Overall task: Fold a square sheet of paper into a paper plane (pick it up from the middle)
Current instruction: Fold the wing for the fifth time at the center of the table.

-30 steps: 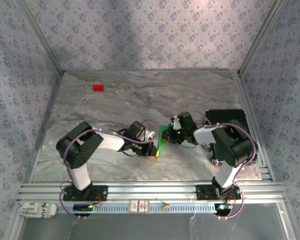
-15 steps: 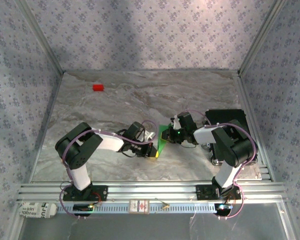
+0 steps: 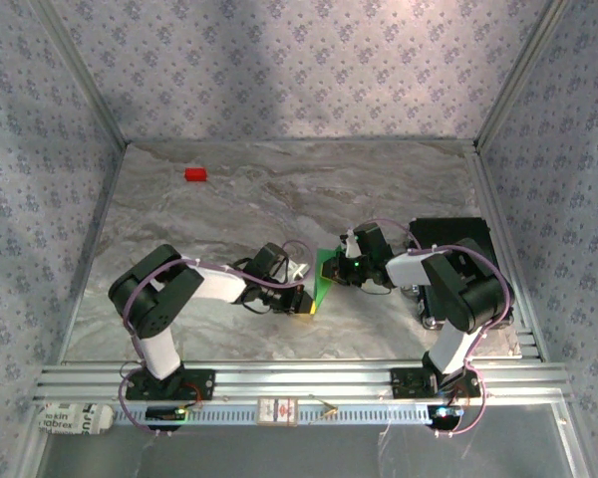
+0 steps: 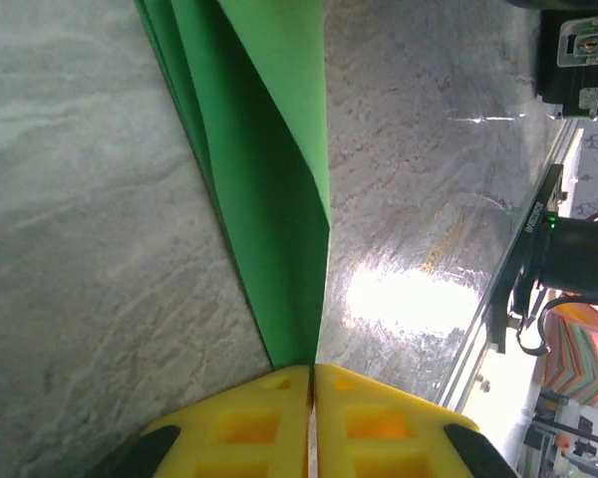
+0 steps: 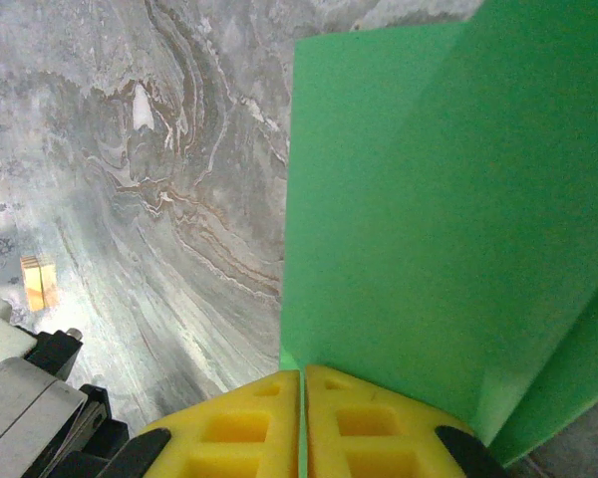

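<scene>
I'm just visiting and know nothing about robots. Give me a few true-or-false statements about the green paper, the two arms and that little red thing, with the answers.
1. The left gripper has its jaws pinched shut on the green paper. True.
2. The right gripper hangs open, away from the paper. False: its jaws are shut on the paper too, so both arms hold it between them.
3. The red block lies between the two arms. False: it sits near the far left corner of the table, apart from both arms.
4. The paper already has folds in it. True: the left wrist view shows layered edges and a flap.
</scene>
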